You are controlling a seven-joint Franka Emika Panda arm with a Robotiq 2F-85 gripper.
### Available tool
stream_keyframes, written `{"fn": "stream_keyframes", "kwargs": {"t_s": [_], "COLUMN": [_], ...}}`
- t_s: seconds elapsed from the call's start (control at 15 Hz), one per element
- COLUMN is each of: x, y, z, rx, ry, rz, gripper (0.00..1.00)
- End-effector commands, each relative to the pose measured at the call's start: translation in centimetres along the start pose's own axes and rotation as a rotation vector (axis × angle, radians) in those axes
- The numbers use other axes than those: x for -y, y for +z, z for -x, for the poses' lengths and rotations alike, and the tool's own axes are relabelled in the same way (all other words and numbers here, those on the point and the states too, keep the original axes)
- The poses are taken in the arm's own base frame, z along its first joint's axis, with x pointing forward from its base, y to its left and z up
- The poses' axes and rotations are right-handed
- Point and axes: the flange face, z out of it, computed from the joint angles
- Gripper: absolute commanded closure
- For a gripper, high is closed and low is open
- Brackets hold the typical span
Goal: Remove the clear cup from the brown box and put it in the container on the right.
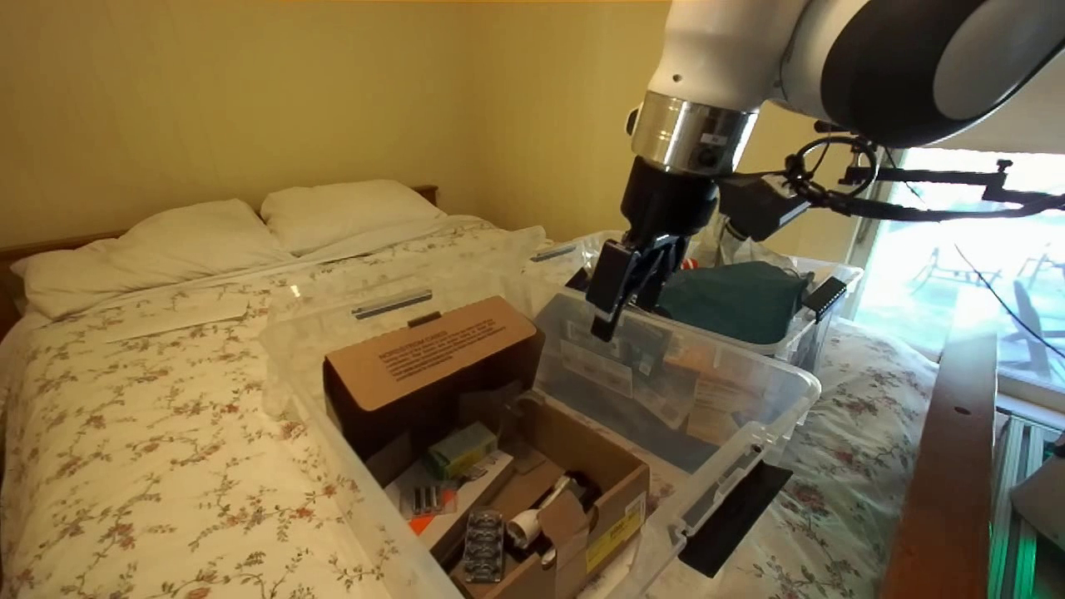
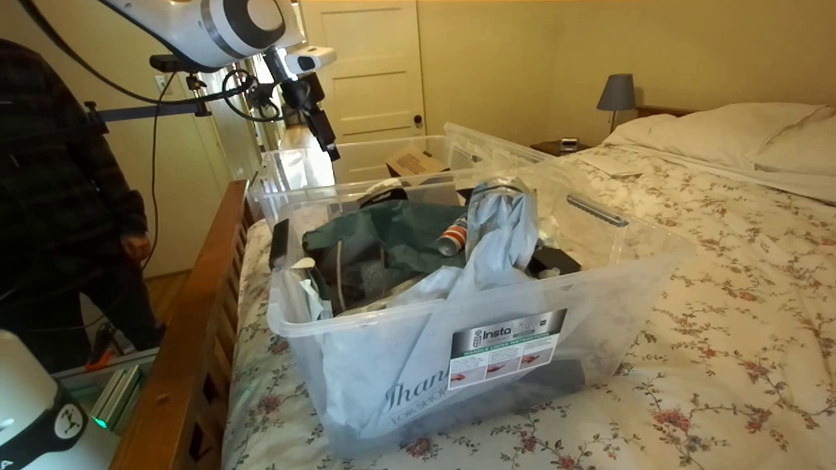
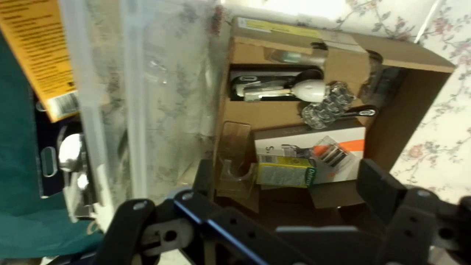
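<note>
Clear cup: cannot be singled out for certain, and is not held; a see-through plastic piece [image 3: 236, 141] at the left side of the brown box [image 3: 404, 55], in the wrist view, near a small yellow-and-green carton [image 3: 285, 171], may be it.
Cardboard flap [image 1: 433, 358]: stands raised on the box's far left in an exterior view, which bares the contents to a reach from above.
Outer bin [image 1: 809, 389]: surrounds the box, probably so that it cannot slide.
End effector [image 3: 290, 180]: spread wide with nothing in its grasp, hanging higher than the box and apart from its contents; presumably this leaves room to straddle the cup.
Container [image 2: 607, 320]: a see-through bin holding dark teal fabric [image 2: 392, 222], just beside the outer bin, so the carry should be short.
Worktop [image 1: 191, 466]: a flowered bed beneath both bins; its softness may let them shift if pushed.
</note>
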Motion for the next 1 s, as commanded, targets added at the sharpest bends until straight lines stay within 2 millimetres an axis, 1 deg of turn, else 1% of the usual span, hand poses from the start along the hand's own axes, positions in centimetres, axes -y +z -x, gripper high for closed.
{"fn": "stream_keyframes", "kwargs": {"t_s": [0.0,0.07,0.13,0.2,0.27,0.4,0.47,0.53,0.6,0.67,0.73,0.93], "x": [5.3,6.1,5.5,6.2,6.6,7.4,7.8,8.4,8.9,7.0,7.4,7.4], "y": [1.7,2.4,2.1,3.0,4.3,7.3,8.4,10.0,11.4,9.1,10.2,10.9], "z": [-0.9,-1.1,-1.4,-2.1,-2.9,-3.8,-3.9,-3.6,-3.3,-2.8,-2.6,-2.9], "rx": [-0.052,-0.101,-0.167,-0.211,-0.255,-0.295,-0.295,-0.269,-0.207,-0.236,-0.221,-0.201], "ry": [0.049,0.063,0.071,0.076,0.076,0.063,0.064,0.049,0.029,0.040,0.036,0.060], "rz": [-0.036,-0.006,0.050,0.087,0.137,0.265,0.312,0.356,0.394,0.333,0.346,0.344], "gripper": [0.00,0.00,0.00,0.00,0.00,0.00,0.00,0.00,0.00,0.00,0.00,0.00]}}
